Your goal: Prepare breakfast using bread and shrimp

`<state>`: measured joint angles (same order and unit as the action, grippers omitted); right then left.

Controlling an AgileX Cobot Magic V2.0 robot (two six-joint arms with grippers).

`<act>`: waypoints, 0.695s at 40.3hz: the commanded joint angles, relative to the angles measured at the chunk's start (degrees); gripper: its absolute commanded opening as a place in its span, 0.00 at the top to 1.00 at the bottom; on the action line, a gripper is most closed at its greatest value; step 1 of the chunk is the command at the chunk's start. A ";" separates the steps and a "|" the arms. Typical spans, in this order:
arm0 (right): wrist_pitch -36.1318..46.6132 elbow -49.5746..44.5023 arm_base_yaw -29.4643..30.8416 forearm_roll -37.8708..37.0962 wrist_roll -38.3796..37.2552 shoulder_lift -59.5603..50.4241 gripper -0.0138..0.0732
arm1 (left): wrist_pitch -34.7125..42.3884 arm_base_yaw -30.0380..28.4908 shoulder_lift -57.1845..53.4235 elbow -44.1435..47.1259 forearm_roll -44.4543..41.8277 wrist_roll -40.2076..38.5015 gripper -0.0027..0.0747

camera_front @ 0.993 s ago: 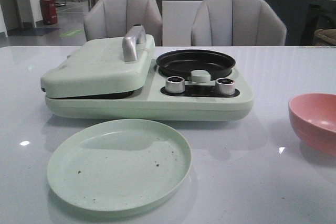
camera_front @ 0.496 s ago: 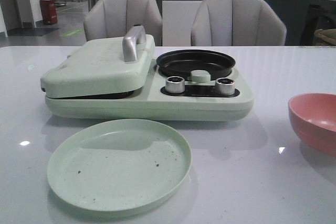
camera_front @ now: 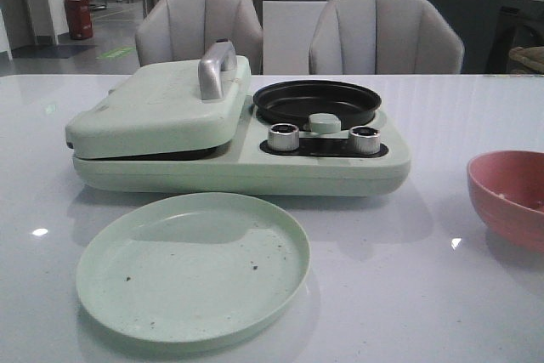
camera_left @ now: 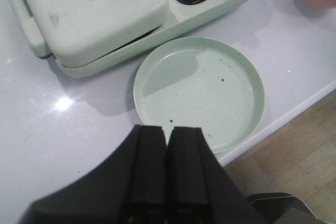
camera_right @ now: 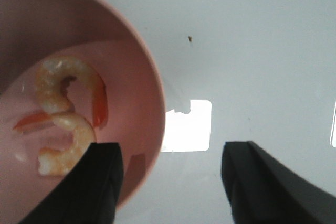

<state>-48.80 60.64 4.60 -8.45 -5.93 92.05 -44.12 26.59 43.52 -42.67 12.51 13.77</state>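
Two curled orange-and-white shrimp lie in the salmon-pink bowl, which stands at the table's right edge in the front view. My right gripper is open and empty, with one finger over the bowl's rim and the other over bare table. My left gripper is shut and empty, above the table just short of the pale green plate. The plate is bare except for crumbs and lies front left. No bread is in view. Neither gripper shows in the front view.
A pale green breakfast maker stands behind the plate, its sandwich lid down, with a black round pan and two silver knobs on its right half. The table's front edge is close to the plate. Two grey chairs stand beyond the table.
The pink bowl looks darker in the front view now, as if shaded from above. Nothing else has moved.
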 commanded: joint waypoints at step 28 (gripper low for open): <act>2.51 6.13 0.45 -0.76 0.53 6.56 0.68 | 4.17 0.26 -0.17 -1.60 0.72 -0.65 0.84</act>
<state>-46.65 64.96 4.60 -8.45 -5.82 101.15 -44.03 26.59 43.52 -42.67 12.51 13.77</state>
